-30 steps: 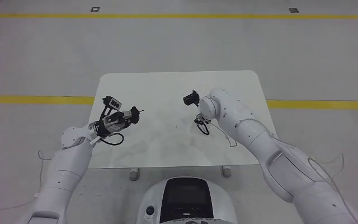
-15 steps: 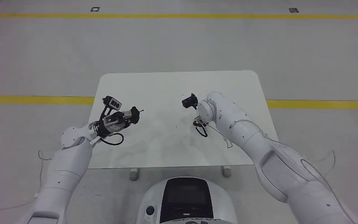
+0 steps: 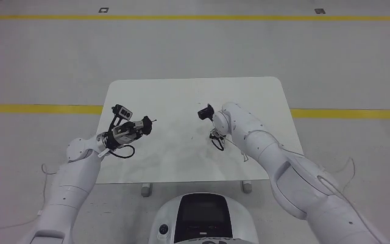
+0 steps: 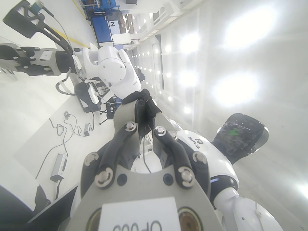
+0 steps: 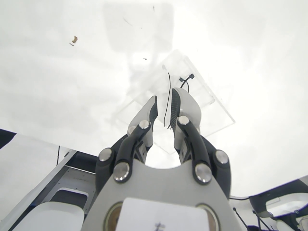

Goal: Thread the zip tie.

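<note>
We nudged the right gripper (image 5: 164, 94) inward, jaws closing on the zip tie (image 5: 169, 80); left gripper (image 4: 144, 108) clamps a black scrap (image 4: 138, 96).

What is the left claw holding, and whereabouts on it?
The left gripper is shut on what looks like a thin black zip tie, near one end; the rest trails back behind the grip.
</note>
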